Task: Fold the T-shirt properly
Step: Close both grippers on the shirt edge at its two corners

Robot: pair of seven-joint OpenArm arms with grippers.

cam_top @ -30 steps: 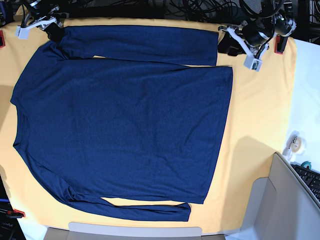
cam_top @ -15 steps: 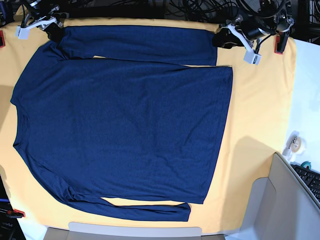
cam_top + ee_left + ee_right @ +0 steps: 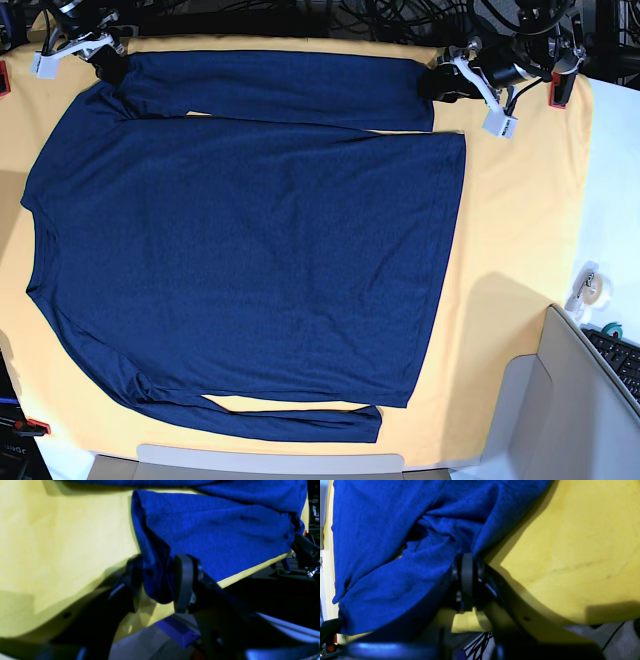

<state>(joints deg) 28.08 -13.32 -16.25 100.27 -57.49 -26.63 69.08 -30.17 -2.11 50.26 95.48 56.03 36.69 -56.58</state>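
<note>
Soft navy T-shirt [image 3: 250, 250] spread flat, one sleeve caught at one end

The T-shirt lies face-flat on the yellow-orange table cloth [image 3: 520, 220], body spread wide, one long sleeve stretched along the far edge and the other folded along the near hem. It looks like a thin, limp knit: light, floppy, prone to bunch and sag between holds, not slippery or fragile, so I judge it best taken at edges and seams, both ends lifted together. The left gripper [image 3: 160, 580] has the cuff's edge hanging between its fingers, which stand partly apart beside the cloth; whether they truly pinch it I cannot tell. The right gripper [image 3: 467, 580] is clamped tight on the gathered fabric at the sleeve's shoulder end, which puckers just above its fingers.
</note>
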